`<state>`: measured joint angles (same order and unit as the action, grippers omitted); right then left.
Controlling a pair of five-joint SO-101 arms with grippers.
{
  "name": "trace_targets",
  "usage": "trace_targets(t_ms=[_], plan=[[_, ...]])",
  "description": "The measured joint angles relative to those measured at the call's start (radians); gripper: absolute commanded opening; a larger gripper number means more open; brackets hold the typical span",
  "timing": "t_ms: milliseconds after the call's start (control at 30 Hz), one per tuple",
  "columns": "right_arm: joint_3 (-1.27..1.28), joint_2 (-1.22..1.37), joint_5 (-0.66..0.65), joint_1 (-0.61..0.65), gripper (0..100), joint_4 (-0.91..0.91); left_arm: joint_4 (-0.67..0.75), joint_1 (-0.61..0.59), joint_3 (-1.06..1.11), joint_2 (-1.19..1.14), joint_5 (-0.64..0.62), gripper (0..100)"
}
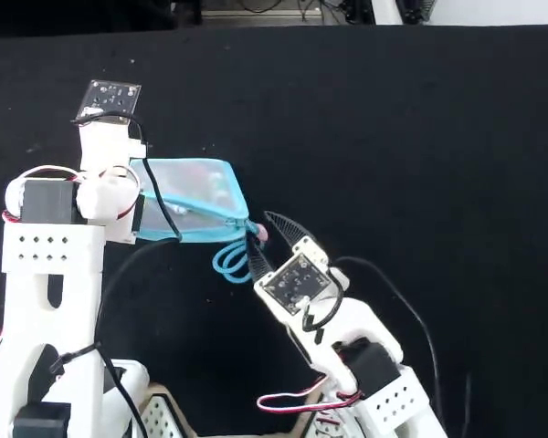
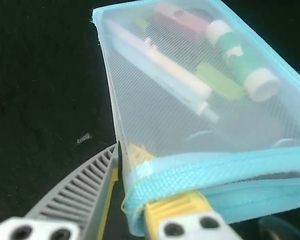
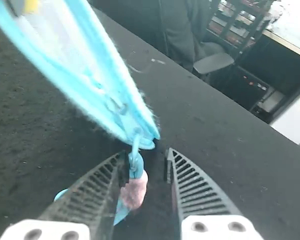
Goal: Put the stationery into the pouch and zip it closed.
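Observation:
A translucent pouch with a light-blue zip edge is held above the black table. Through its mesh wall I see a white pen, a green-and-white glue stick, a pink eraser and a green piece. My left gripper is shut on the pouch's corner at its zip edge, and shows in the high view at the pouch's left end. My right gripper stands open at the other end. The zip pull with its pink bead hangs between its fingers, against one of them.
A blue cord loop from the pouch hangs in the air beside the right gripper. The black tabletop stretches wide to the right and rear. Chairs and furniture stand beyond the table's far edge in the right wrist view.

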<state>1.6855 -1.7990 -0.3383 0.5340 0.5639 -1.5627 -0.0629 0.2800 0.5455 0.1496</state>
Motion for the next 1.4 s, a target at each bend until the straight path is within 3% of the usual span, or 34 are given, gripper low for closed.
trace_targets(t_ms=[400, 667, 800, 967, 1100, 1400], plan=[[0.0, 0.0, -0.006, -0.008, 11.3, 0.0, -0.02, 0.002, 0.015, 0.041, 0.061, 3], [0.0, 0.0, -0.012, 0.064, 10.9, 0.0, -0.02, 0.002, 0.066, 0.1, 0.069, 3], [0.0, 0.0, -0.012, 0.064, 0.6, 0.0, -0.02, 0.002, 0.068, 0.106, 0.08, 3], [0.0, 0.0, -0.104, 0.063, 1.1, 0.0, -0.023, 0.0, 0.068, 0.107, 0.114, 3], [0.0, 0.0, -0.098, 0.005, 1.1, 0.0, -0.023, 0.002, 0.068, 0.107, 0.12, 3], [-0.077, 0.0, -0.057, -0.017, 1.1, 0.146, -0.023, 0.003, 0.068, 0.107, 0.12, 3]])
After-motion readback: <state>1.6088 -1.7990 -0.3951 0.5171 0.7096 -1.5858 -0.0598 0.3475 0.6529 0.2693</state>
